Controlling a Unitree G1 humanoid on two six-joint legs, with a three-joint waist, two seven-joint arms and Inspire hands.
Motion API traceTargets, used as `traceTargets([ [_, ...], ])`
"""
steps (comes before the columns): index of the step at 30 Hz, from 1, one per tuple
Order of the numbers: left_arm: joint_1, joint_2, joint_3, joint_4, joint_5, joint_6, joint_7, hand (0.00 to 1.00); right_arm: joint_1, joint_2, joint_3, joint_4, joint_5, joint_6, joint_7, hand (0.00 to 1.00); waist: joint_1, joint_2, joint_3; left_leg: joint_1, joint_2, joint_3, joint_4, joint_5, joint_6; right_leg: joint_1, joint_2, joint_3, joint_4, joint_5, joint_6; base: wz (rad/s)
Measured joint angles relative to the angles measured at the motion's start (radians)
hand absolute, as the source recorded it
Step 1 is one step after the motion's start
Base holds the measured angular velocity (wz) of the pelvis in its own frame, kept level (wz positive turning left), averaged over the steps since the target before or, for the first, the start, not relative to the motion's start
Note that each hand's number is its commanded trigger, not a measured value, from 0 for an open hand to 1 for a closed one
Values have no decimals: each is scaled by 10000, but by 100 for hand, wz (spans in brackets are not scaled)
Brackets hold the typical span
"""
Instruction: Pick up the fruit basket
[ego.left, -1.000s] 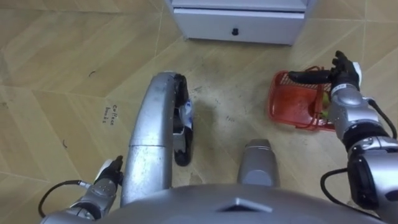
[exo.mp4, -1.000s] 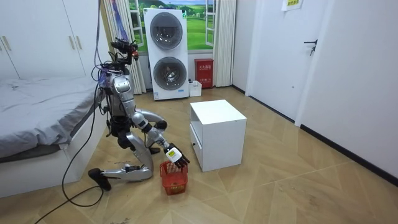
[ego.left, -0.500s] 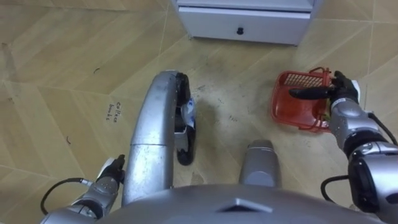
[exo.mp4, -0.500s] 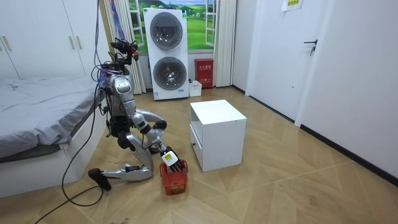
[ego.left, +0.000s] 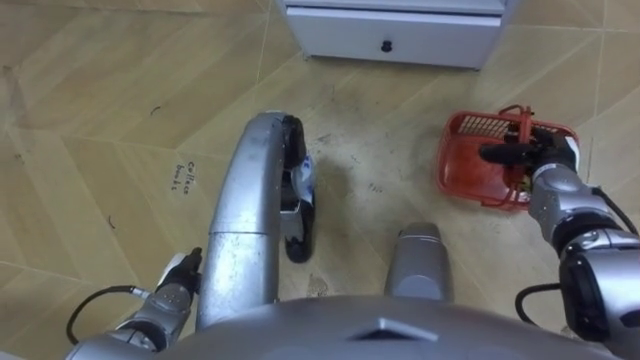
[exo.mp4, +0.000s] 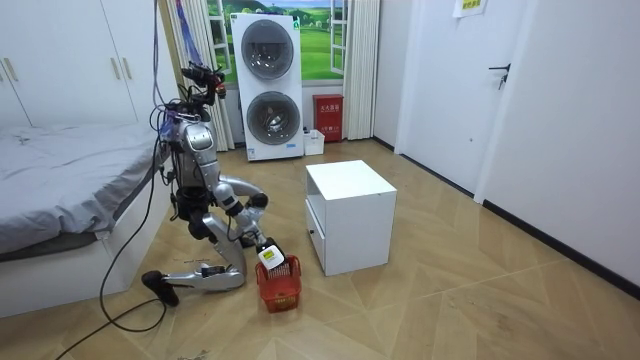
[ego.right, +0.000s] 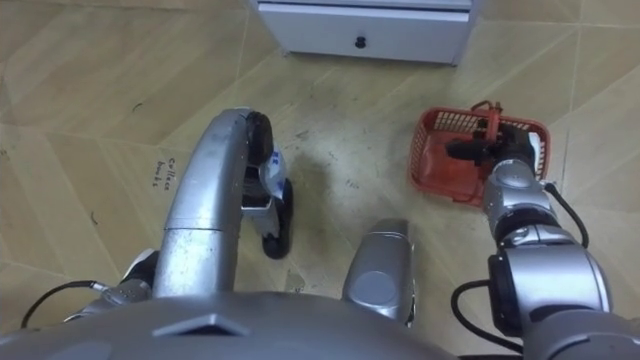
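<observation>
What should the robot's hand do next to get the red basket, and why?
Probably curl the right hand around the handle. Its fingers lie straight across the red basket, which sits on the floor, and the handle stands upright right beside them, not yet gripped.

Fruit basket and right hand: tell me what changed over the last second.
The right hand came down and in toward the robot, from above the fruit basket's far rim to its raised handle. Whether it grips the handle is unclear. The fruit basket stayed on the floor before the white cabinet, and the left hand stayed low at the lower left.
</observation>
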Motion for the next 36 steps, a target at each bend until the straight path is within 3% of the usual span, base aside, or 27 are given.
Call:
traceTargets([
  [23,-66,-127,-65,12,-220,12,-439,0,51,-9,111,719,-94,2,386,100,-1,14,29,-71,-59,-7,-26,22,-43,-102,-13,93,96,-11,13,0],
  [30,-513,-107,72,10,-375,10,-478,0,7,8,157,419,-213,4,431,100,-29,-147,100,-36,-6,-101,137,22,-43,62,109,112,73,-16,25,-4],
  [32,-544,-58,78,-107,-373,-19,-481,0,8,34,220,146,-210,1,419,100,-51,-254,139,-13,-6,-192,268,22,-42,192,205,113,32,-16,25,-10],
  [36,-628,44,134,-166,-361,-126,-505,0,2,99,231,67,-189,6,414,100,-22,-510,139,61,-80,-325,437,22,-42,457,235,-4,-63,-15,25,0],
])
